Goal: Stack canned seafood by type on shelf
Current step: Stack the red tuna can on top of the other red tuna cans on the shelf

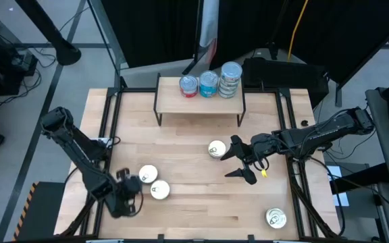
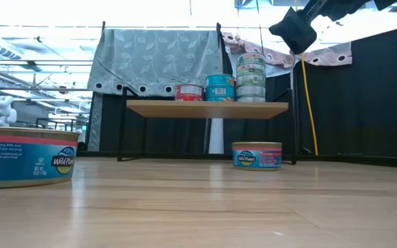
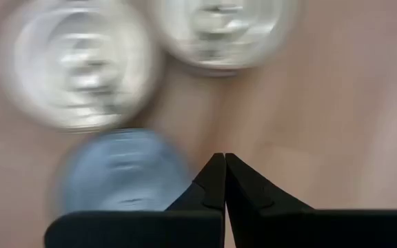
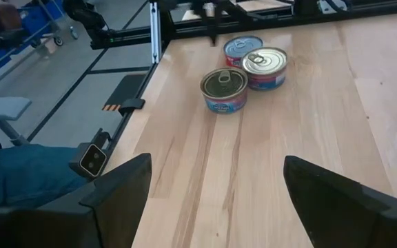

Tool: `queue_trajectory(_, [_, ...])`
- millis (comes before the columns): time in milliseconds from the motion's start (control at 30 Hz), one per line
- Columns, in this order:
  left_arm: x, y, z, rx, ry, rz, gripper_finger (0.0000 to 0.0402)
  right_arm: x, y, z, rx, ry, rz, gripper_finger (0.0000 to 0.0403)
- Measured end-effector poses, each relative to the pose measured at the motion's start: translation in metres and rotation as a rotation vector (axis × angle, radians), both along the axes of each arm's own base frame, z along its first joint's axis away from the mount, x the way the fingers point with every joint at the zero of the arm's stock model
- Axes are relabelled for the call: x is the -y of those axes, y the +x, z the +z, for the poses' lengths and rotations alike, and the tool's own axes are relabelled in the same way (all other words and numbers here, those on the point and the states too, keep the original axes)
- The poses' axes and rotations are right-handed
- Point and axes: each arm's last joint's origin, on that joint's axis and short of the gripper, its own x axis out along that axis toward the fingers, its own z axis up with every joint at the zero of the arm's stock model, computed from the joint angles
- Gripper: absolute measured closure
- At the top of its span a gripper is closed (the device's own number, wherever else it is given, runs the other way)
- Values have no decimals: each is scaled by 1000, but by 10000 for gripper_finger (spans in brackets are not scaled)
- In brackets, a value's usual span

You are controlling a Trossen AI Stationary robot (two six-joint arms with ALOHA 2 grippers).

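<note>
On the shelf [image 1: 200, 101] at the table's far side stand a red-sided tin [image 1: 189, 85], two stacked blue tins [image 1: 209, 84] and a stack of tins [image 1: 230, 79]. Two cream-lidded tins [image 1: 148, 175] [image 1: 159, 190] lie near the front left, with a blue-lidded tin [image 3: 119, 172] beside them. My left gripper [image 3: 224, 165] hangs shut above the tabletop next to that blue-lidded tin, pointing steeply down. My right gripper [image 1: 235, 164] stands open mid-table, beside a lone tin [image 1: 216, 149], with nothing between its fingers [image 4: 126, 186].
Another tin [image 1: 276, 217] lies near the table's front right corner. In the low view a tin [image 2: 256, 155] stands in front of the shelf's black legs. Black frame rails [image 1: 113, 115] run along the table's sides. Bare wood lies between the two arms.
</note>
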Motion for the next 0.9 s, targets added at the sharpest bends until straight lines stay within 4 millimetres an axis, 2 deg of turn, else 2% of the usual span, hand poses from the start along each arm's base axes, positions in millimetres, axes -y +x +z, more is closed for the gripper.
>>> queue_trajectory(133, [18,-7,-14,-5,-11,38,398,0,0,-1,-10,-2,0,83])
queue_trajectory(300, [20,-12,-38,-77,111,143,398,0,0,-1,-9,-1,-1,83])
queue_trajectory(433, [23,-10,-46,-84,119,169,398,-1,-1,-1,-12,7,-1,83])
queue_trajectory(733, [29,-7,-25,-101,153,189,398,-1,-1,-1,-14,12,-4,83])
queue_trajectory(900, [25,-11,-26,-123,193,212,398,-1,-1,-1,-13,6,-1,83])
